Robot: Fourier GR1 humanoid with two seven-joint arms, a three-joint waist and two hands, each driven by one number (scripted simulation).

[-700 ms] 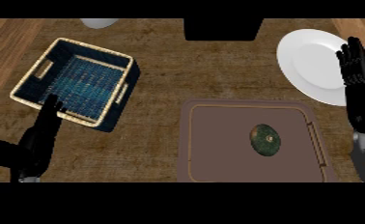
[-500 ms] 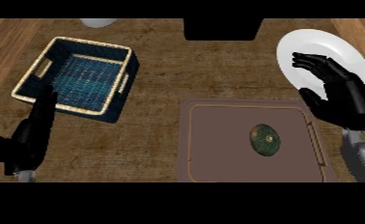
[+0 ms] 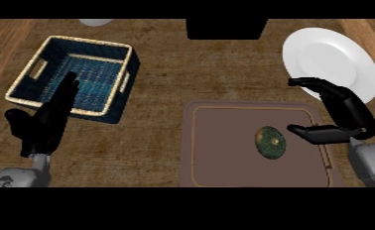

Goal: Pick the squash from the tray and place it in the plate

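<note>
Dark green, the squash (image 3: 271,143) on the lower-right tray (image 3: 219,147) looks hard, smooth and fairly light, so our right hand (image 3: 343,117), fingers spread just beside it, should clasp its sides.

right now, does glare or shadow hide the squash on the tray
Head view: no glare on the squash, dark green but distinct against the brown tray; the white plate is brightest, evenly lit; the black right hand beside the squash casts no visible shadow over it.
</note>
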